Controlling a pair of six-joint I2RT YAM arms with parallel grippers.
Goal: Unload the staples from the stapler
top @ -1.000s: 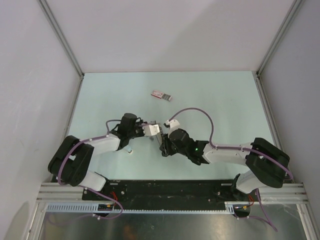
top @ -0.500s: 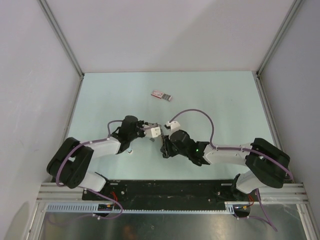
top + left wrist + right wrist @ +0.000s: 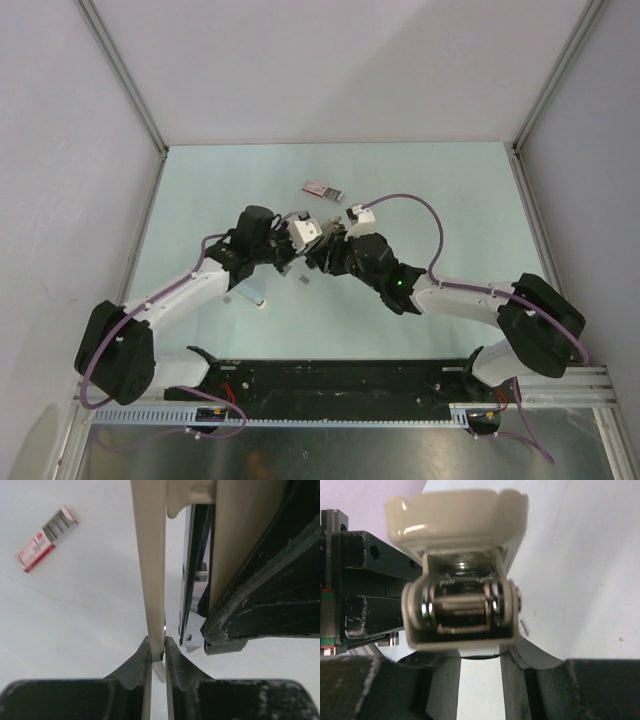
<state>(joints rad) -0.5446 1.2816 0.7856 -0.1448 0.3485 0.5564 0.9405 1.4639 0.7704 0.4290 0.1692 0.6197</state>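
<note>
A cream stapler (image 3: 316,238) is held above the table between both arms. My left gripper (image 3: 158,652) is shut on the thin cream top cover (image 3: 150,555), swung apart from the metal magazine (image 3: 192,580). In the top view the left gripper (image 3: 298,243) comes in from the left. My right gripper (image 3: 480,655) is shut on the stapler's body (image 3: 462,615), whose hinge end faces the camera; in the top view the right gripper (image 3: 328,250) comes from the right. I cannot see whether staples sit in the magazine.
A red and grey staple box (image 3: 323,189) lies on the table beyond the grippers, also the staple box (image 3: 45,537) at upper left. A small grey piece (image 3: 303,279) lies on the table just near of the stapler. White walls enclose the pale green table (image 3: 450,200).
Both arms have carried the stapler away from their bases toward the staple box. The left arm has stretched out. The small grey piece on the table still shows.
</note>
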